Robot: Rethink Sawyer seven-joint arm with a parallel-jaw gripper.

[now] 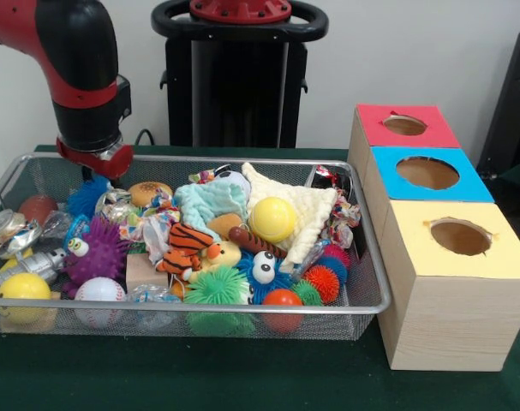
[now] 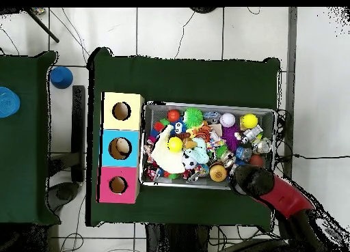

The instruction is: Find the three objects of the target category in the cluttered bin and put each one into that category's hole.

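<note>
The wire bin (image 1: 373, 282) on the green desk (image 1: 157, 377) brims with toys: a yellow ball (image 1: 272, 219) mid-heap, a baseball (image 1: 99, 294) lower left. Three holed boxes (image 1: 452, 282) stand right. The tool (image 1: 103, 160) hangs upper left; its opening cannot be told.

Red, blue and yellow-topped boxes (image 1: 431, 214), orange-black striped tiger toy (image 1: 188, 247), yellow ball (image 1: 272, 219), green tablecloth (image 1: 200, 377)

Toy-filled wire bin (image 1: 375, 282) beside three-holed box

The bin sits left of a wooden box whose red (image 1: 405, 125), blue (image 1: 427, 173) and yellow (image 1: 460, 236) tops, far to near, each have one round hole.
</note>
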